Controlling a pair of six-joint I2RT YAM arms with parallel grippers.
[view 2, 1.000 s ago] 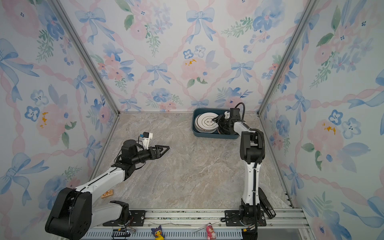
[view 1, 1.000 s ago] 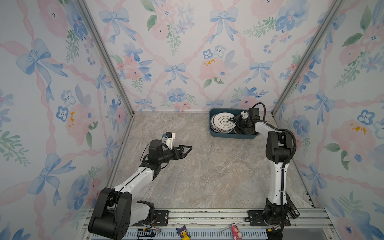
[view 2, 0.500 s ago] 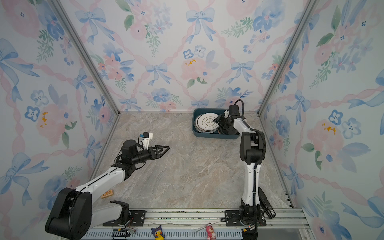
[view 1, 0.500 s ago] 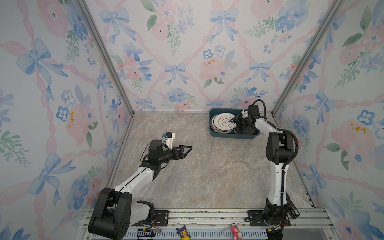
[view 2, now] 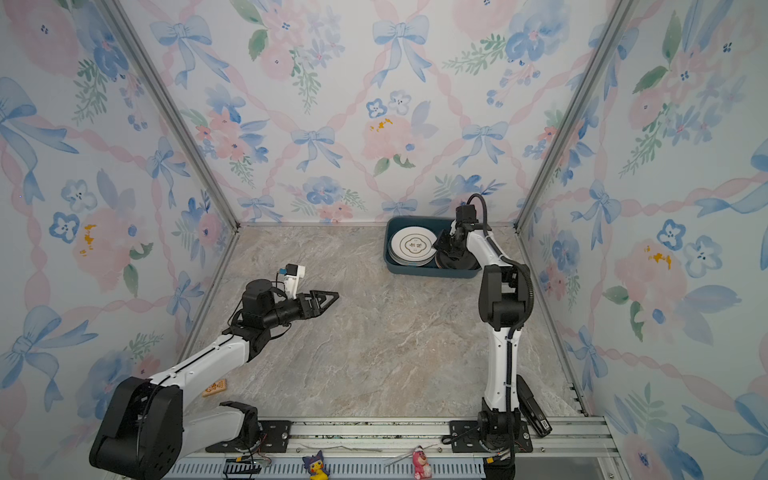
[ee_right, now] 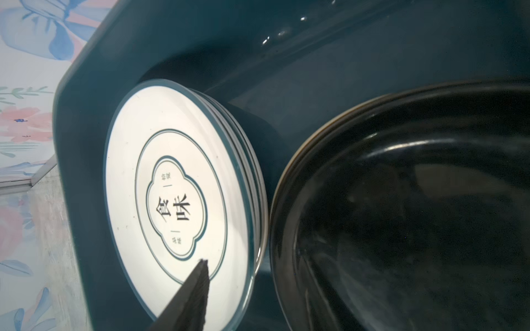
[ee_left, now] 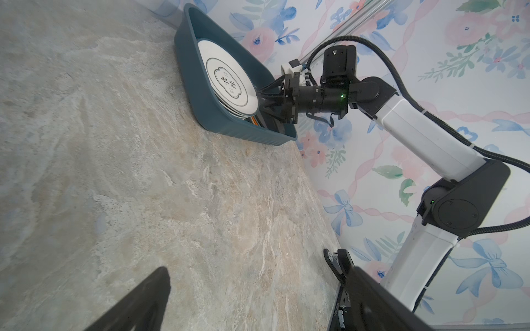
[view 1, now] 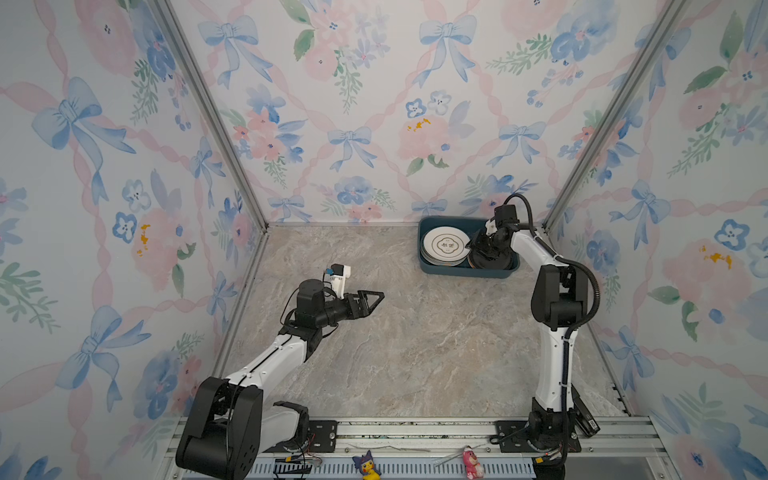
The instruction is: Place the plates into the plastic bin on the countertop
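Countertop (view 1: 415,340) in beige marble pattern is filling both top views, and you are seeing no plate lying loose on it. The plastic bin (view 1: 465,272) is sitting at the back right, by the wall. It is holding a stack of white plates (view 1: 444,245) in its left half and a stack of black plates (view 1: 492,264) in its right half. Your left gripper (view 1: 374,297) is hovering over bare surface, well apart from the bin, its jaws standing wide apart and empty. Your right gripper (view 1: 478,249) is reaching into the bin above the black stack.

In the left wrist view, the right claw (ee_left: 266,104) is dipping over the bin's rim. You cannot tell whether it is clamping anything.

In the right wrist view, one finger (ee_right: 192,295) is showing in front of the top white plate's edge, and the other is showing dark against the black plate. The two stacks are sitting just beside each other.

These plates are likely handling as stiff, glazed, slippery and breakable, with some weight. You are best pinching a rim, one finger under and one over.
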